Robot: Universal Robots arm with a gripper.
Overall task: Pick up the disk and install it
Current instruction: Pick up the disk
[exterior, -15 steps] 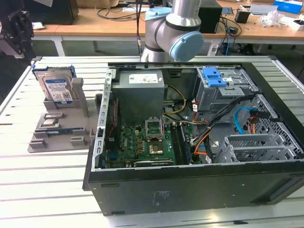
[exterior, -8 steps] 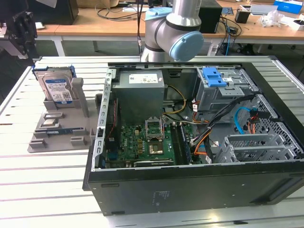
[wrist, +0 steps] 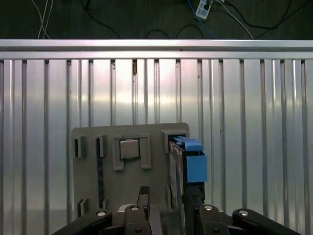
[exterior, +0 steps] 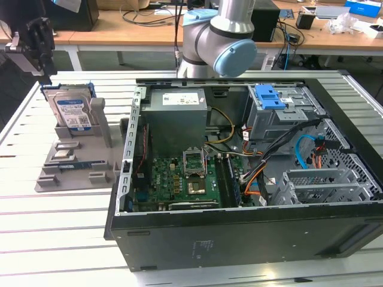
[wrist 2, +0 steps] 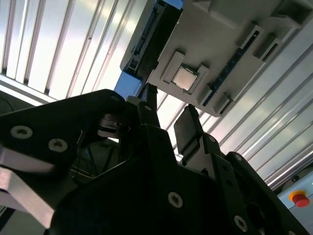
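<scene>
just below hand (wrist: 167,198) stands disk (exterior: 72,112)

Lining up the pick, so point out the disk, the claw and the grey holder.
disk (exterior: 73,112), exterior view, on its label.
claw (wrist: 167,192), first wrist view, midway between fingertips.
grey holder (exterior: 75,178), exterior view, bare base.

This place is a robotics laboratory or a test workshop. A robot arm (exterior: 218,42) stands behind an open computer case (exterior: 239,239), which lies on a table (exterior: 60,227) made of slotted aluminium profiles. The mainboard (exterior: 179,179) is bare. Near the table's edge a grey fixture (exterior: 72,173) keeps the disk (exterior: 72,110) and small parts. Behind are wooden desks (exterior: 119,33) with cables. In the second wrist view a red emergency button (wrist 2: 299,198) sits beside the table.
</scene>
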